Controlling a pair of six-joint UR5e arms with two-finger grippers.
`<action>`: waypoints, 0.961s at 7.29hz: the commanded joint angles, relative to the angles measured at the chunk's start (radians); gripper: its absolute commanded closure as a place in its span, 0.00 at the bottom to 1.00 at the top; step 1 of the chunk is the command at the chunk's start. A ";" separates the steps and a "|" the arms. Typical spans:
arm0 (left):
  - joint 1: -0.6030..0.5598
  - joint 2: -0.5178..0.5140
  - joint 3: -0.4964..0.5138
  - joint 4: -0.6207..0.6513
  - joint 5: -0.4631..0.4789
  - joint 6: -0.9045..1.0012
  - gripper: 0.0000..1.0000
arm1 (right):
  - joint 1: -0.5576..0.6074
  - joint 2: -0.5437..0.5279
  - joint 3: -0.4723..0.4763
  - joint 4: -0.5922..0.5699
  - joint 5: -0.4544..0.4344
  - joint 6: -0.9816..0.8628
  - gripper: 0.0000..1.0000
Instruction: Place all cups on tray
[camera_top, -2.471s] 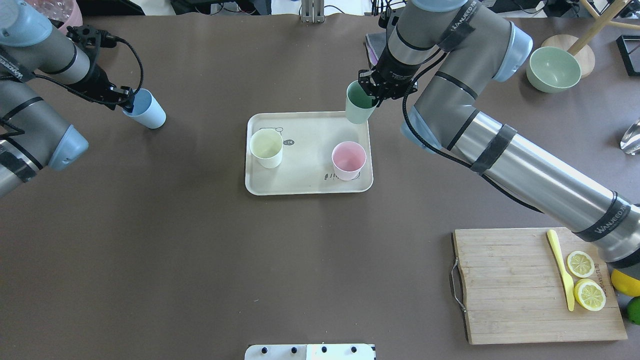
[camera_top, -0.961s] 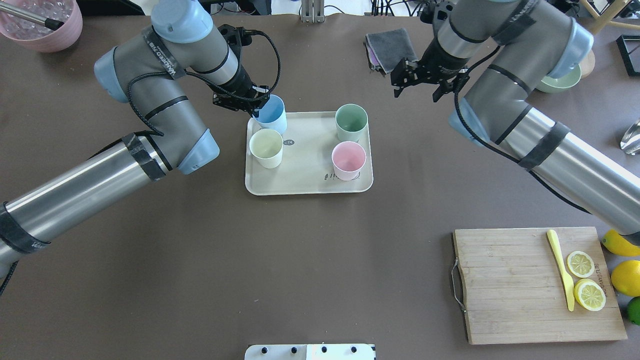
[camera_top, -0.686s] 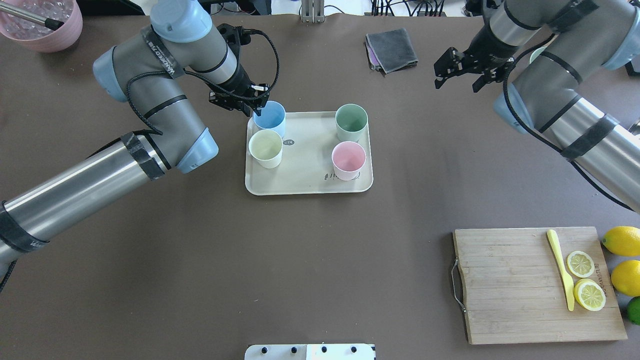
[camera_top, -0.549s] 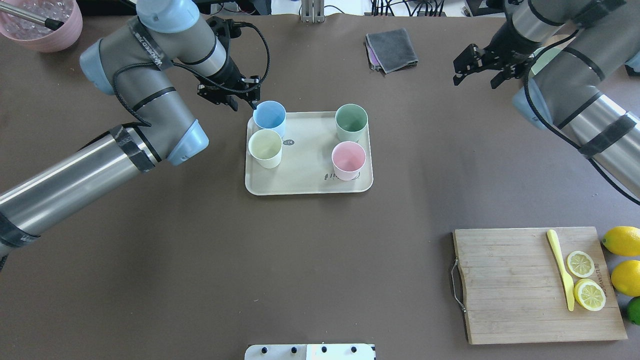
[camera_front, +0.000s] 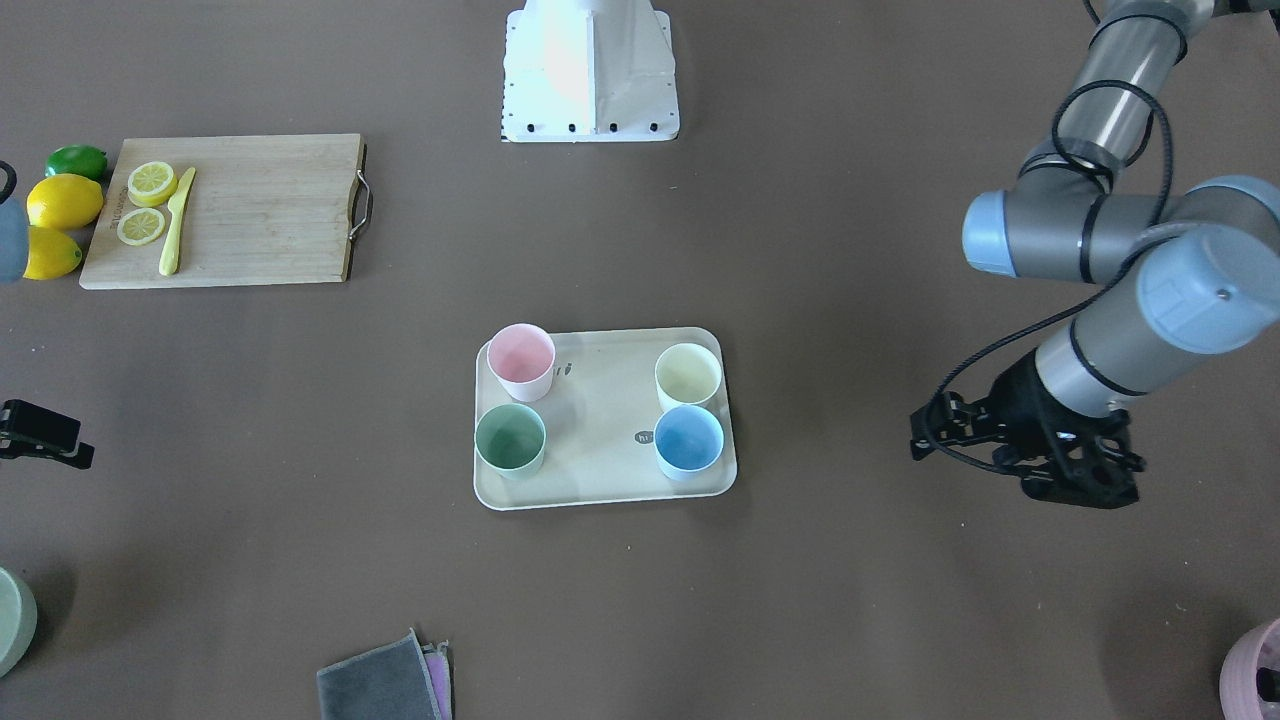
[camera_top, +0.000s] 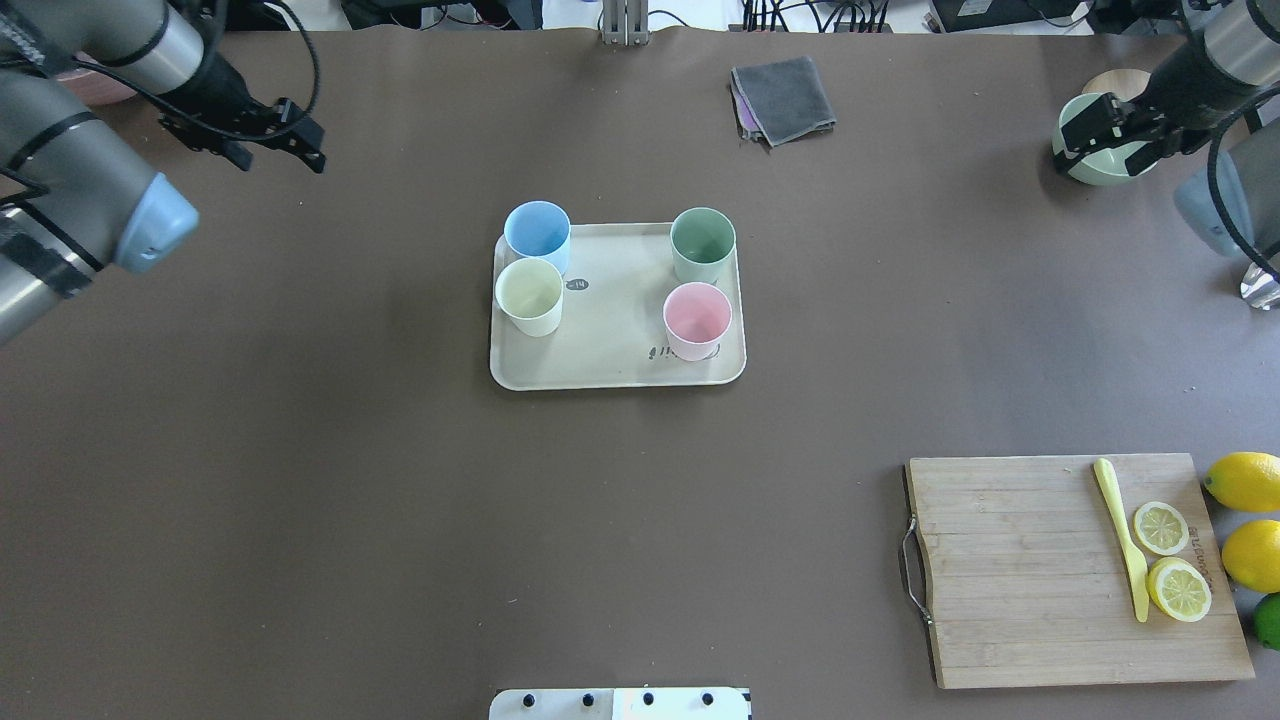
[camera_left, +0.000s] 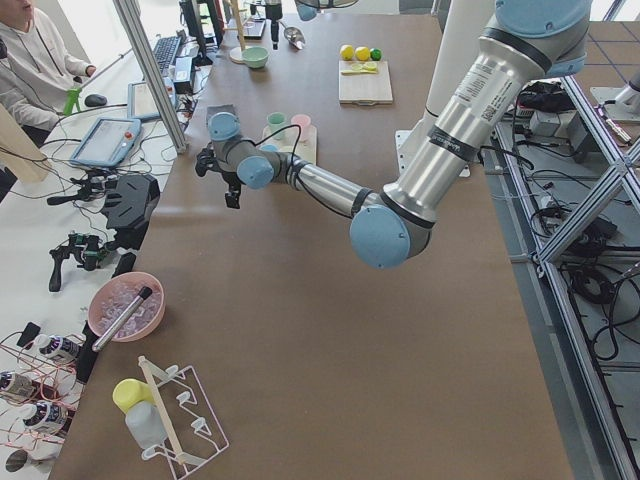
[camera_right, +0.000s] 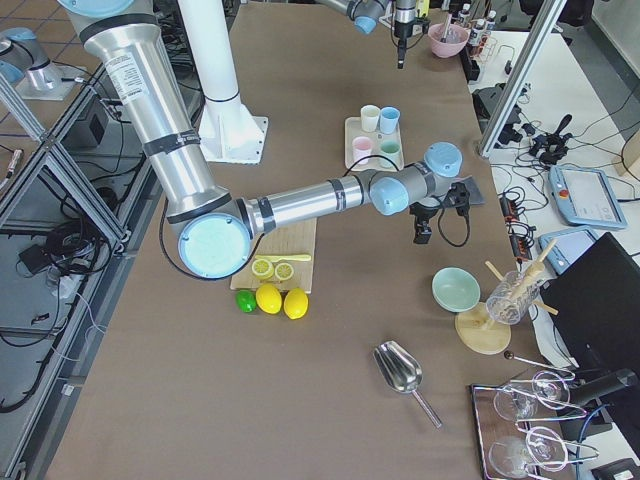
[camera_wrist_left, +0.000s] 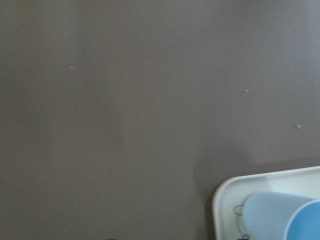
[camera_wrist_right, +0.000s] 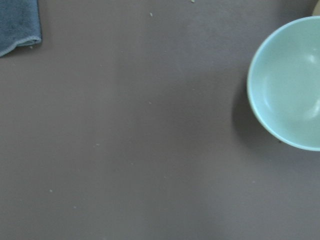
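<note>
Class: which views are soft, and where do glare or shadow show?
Left wrist view: soft throughout, blue cup cropped at the corner. Right wrist view: soft too; green bowl casts a dark shadow leftward. Front-facing view: sharp, white robot base washed out.

A robotics lab is showing here: industrial robot arms (camera_left: 450, 120) are reaching over a brown-covered table (camera_top: 400, 520) from a white pedestal (camera_front: 588, 80). Aluminium frame posts (camera_left: 152, 75) are standing alongside. A teach pendant (camera_left: 105, 142) is lying on a side bench, where an operator (camera_left: 35, 55) is sitting.
</note>
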 joint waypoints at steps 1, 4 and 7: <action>-0.142 0.141 -0.044 0.075 -0.006 0.318 0.02 | 0.054 -0.068 -0.003 0.000 -0.005 -0.122 0.00; -0.229 0.298 -0.099 0.076 -0.027 0.471 0.02 | 0.099 -0.128 -0.016 -0.003 -0.015 -0.221 0.00; -0.349 0.367 -0.154 0.201 -0.072 0.661 0.02 | 0.171 -0.209 -0.004 -0.002 -0.015 -0.265 0.00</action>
